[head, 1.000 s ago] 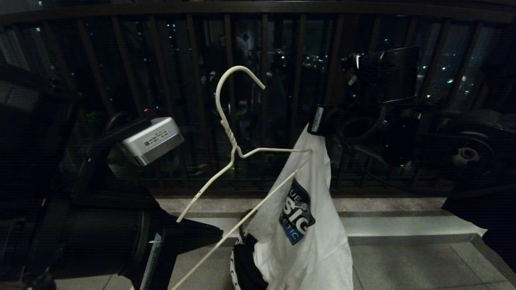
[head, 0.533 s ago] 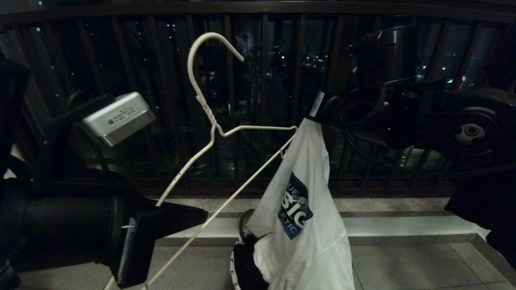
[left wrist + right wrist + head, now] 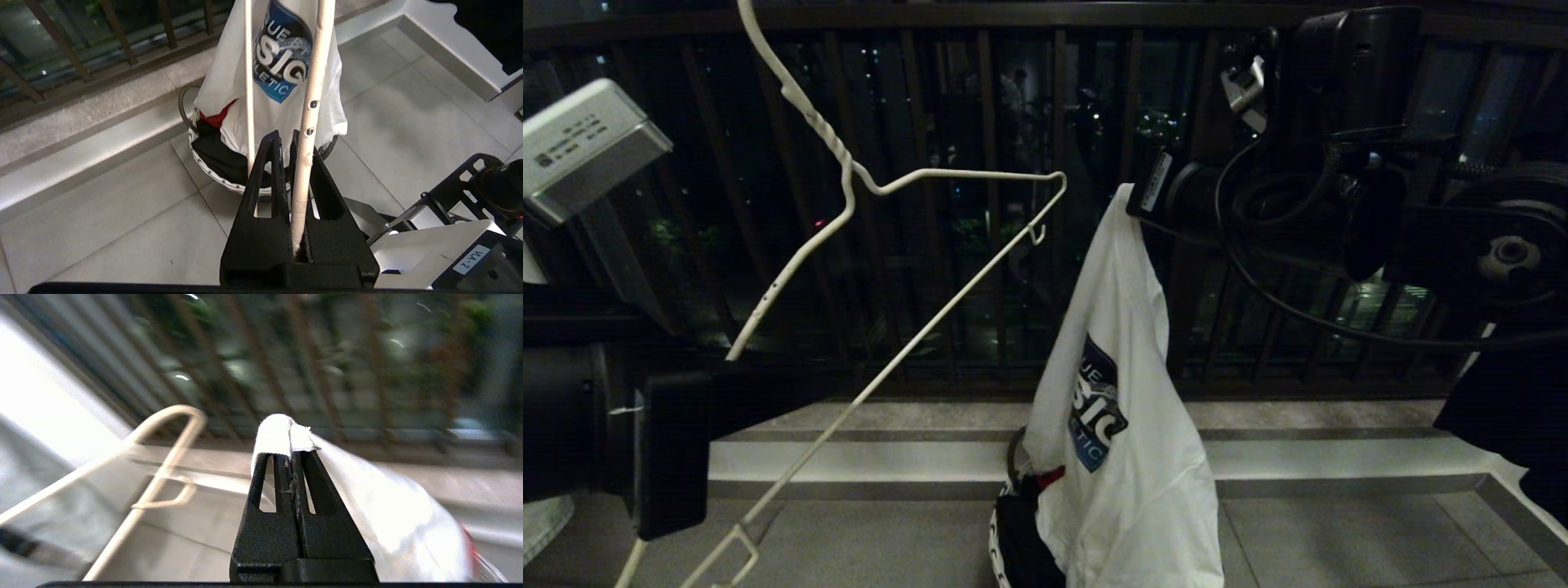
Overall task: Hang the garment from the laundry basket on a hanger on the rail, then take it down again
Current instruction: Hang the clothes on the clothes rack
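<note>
I have the left hand (image 3: 292, 141) clamped on the lower arm of the hanger (image 3: 907, 245), the wire pinched between its narrow black fingers; in the head view that hand sits at about nine o'clock and the white hanger slants up from it, its twisted neck running out past eleven o'clock. The right hand (image 3: 292, 457) is closed tight on a fold of the garment (image 3: 1123, 457), up at about one o'clock, and the white T-shirt hangs straight down from it with the dark blue print facing me. The hanger's end hook is near the shirt's top edge, though I cannot tell whether they touch.

The shirt's lower part drapes into the laundry basket (image 3: 212, 173), which stands on the floor (image 3: 1339, 539) at six o'clock. A black garment (image 3: 214, 153) fills the basket and a bit of red cloth (image 3: 216, 117) shows at its rim.

The floor is pale grey tile with a raised stone kerb (image 3: 1298, 457) running across behind the basket. Beyond it stands the dark balcony railing (image 3: 980, 163) of vertical bars, with night and scattered lights behind
</note>
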